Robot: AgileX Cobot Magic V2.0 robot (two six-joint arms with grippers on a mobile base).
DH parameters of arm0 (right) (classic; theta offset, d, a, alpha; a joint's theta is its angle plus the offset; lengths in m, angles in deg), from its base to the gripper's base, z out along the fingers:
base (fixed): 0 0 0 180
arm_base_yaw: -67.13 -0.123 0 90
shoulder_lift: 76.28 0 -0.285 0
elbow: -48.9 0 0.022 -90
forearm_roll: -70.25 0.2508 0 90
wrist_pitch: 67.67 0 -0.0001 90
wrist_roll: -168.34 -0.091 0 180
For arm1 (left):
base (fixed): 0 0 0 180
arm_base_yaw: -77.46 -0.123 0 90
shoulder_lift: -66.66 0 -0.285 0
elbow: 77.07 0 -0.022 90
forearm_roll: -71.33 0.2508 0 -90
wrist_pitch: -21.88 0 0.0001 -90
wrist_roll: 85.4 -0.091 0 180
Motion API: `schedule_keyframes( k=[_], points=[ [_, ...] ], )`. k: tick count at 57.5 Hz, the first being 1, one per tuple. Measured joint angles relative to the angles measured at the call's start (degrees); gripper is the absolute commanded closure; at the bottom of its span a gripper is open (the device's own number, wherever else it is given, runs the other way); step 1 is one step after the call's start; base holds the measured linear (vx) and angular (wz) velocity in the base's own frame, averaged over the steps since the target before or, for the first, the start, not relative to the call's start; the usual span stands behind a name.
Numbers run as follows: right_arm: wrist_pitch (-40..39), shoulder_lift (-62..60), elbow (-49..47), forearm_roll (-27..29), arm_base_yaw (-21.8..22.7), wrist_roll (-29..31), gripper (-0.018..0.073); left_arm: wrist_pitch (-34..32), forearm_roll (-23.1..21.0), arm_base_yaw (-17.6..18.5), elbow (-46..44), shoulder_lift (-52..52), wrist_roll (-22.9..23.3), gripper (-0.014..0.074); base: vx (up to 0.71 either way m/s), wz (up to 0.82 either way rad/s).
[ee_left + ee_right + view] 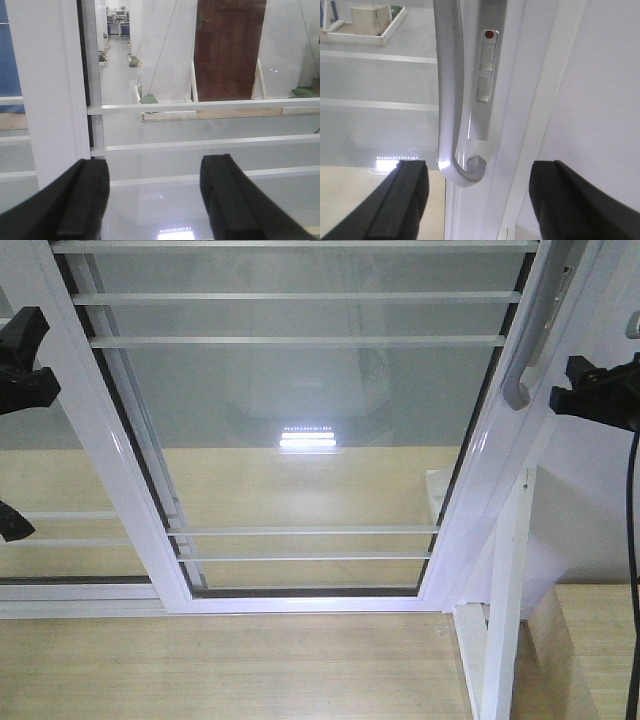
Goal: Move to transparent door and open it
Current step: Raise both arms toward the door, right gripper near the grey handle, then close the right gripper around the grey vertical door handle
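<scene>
White-framed clear-glass transparent door (300, 430) bears a curved grey pull handle (451, 100); right claw (477, 175) gapes facing that handle, left claw (154, 170) gapes facing the glass.

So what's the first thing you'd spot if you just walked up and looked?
The big glass sliding door fills the front view, with a bright light reflection glowing mid-pane. In the right wrist view, its curved grey handle sits straight ahead of the right gripper, whose jaws are open and not touching it.
</scene>
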Motion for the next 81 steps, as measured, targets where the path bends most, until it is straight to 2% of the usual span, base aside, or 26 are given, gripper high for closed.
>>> schedule_keyframes(
  k=[19,33,50,59,66,73,81],
  points=[
    [-2.6,15.2,-13.9,-2.9,0.2,-1.7,0.0071,0.0,0.0,0.0,0.0,0.0,0.0,0.0076,0.0,0.0],
    [-3.2,22.1,-21.6,-3.6,0.2,-6.8,0.0071,0.0,0.0,0.0,0.0,0.0,0.0,0.0076,0.0,0.0],
    [-7.8,25.9,-24.2,-11.6,0.2,-14.2,0.0082,0.0,0.0,0.0,0.0,0.0,0.0,0.0076,0.0,0.0],
    [-9.2,26.2,-24.2,-12.4,0.2,-14.7,0.0172,0.0,0.0,0.0,0.0,0.0,0.0,0.0083,0.0,0.0],
    [-9.6,26.2,-24.2,-12.5,0.2,-14.9,0.0315,0.0,0.0,0.0,0.0,0.0,0.0,0.0083,0.0,0.0],
    [-9.7,26.2,-24.2,-13.5,0.2,-14.9,0.0417,0.0,0.0,0.0,0.0,0.0,0.0,0.0083,0.0,0.0],
    [-9.7,26.2,-24.2,-15.1,0.2,-15.2,0.0445,0.0,0.0,0.0,0.0,0.0,0.0,0.0083,0.0,0.0]
  ],
)
